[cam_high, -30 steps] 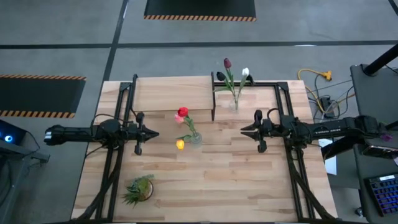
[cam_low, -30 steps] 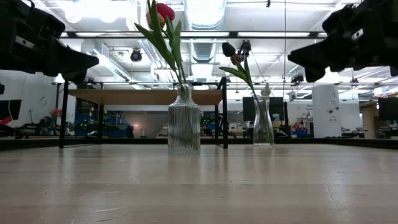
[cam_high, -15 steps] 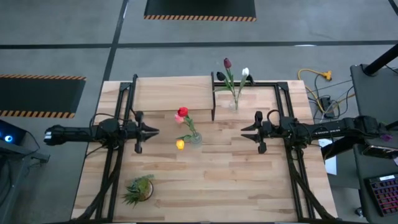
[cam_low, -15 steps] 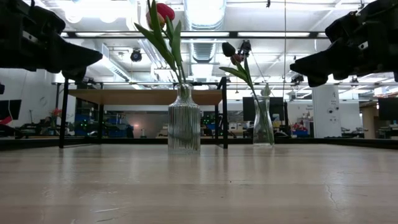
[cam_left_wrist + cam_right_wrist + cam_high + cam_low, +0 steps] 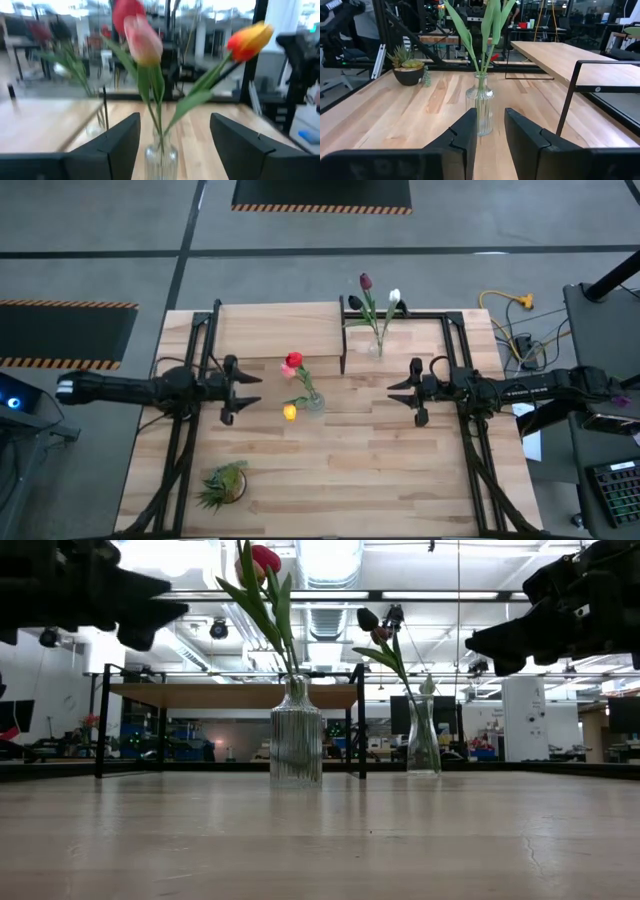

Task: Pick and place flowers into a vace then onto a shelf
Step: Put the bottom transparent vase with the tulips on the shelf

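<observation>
Slid nearer since half a second ago, left hand (image 5: 252, 387) open, level with ribbed vase (image 5: 314, 403) of flowers (image 5: 292, 364) mid-surface, closer than open right hand (image 5: 395, 389); low view, vase upright, stems leaning left; left wrist, vase dead ahead between fingers (image 5: 122, 142); right wrist, likewise farther off.

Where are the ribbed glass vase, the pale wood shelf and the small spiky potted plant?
ribbed glass vase (image 5: 296, 740), low view, on its fluted body.
shelf (image 5: 277, 330), high view, on the bare board top.
spiky potted plant (image 5: 224, 485), high view, on its green tuft.
</observation>
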Tool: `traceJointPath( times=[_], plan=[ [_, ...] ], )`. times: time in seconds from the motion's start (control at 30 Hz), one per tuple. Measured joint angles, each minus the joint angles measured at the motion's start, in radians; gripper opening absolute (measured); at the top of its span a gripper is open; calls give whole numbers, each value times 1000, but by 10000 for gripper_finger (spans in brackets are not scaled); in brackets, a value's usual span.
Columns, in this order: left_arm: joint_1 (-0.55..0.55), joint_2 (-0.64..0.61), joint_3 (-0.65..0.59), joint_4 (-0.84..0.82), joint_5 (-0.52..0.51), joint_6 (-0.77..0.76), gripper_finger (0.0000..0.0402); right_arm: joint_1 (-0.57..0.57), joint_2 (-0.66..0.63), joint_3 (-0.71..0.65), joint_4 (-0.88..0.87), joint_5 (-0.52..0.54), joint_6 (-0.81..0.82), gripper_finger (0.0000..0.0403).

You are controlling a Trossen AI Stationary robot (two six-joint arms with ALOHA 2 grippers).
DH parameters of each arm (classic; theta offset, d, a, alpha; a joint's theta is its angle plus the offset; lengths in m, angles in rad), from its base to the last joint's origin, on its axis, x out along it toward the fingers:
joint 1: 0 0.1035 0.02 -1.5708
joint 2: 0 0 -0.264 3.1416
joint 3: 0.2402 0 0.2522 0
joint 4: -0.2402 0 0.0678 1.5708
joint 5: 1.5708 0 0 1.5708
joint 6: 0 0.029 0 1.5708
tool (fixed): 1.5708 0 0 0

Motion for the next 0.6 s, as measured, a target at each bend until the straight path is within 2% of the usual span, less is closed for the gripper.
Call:
traceJointPath(
  times=[0.37,0.6],
  plan=[
    [0,449,111,-11,0,-33,226,0,0,0,28,5,-25,92],
    [0,676,169,98,0,-31,226,0,0,1,49,7,-28,95]
  ],
)
